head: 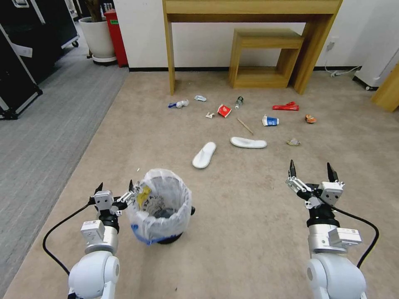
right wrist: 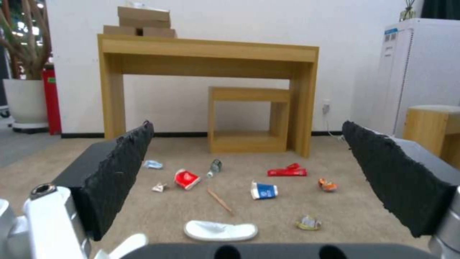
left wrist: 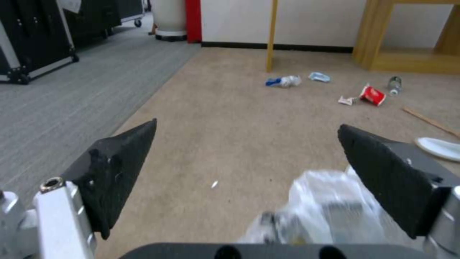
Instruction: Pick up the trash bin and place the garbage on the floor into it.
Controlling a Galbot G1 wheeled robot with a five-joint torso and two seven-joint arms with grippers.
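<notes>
The trash bin (head: 160,205), a small round bin lined with a crinkled clear bag, stands on the beige carpet at my near left. My left gripper (head: 115,187) is open just left of it, one finger by the bag's rim; the bag (left wrist: 330,208) shows beside that finger (left wrist: 383,172). My right gripper (head: 311,166) hangs open over bare carpet at the right, holding nothing. The garbage lies farther ahead: two white slippers (head: 204,155) (head: 248,143), a red cup (head: 224,110), a blue-white carton (head: 270,121), a red wrapper (head: 286,107), an orange wrapper (head: 310,118), a bottle (head: 239,101), a stick (head: 245,126) and crumpled paper (head: 293,142).
A tall wooden table (head: 249,12) with a low wooden stool (head: 264,58) under it stands against the far wall behind the litter. Grey carpet (head: 45,137), black cases (head: 16,62), a white planter (head: 97,39) and a red container (head: 116,37) lie at the left.
</notes>
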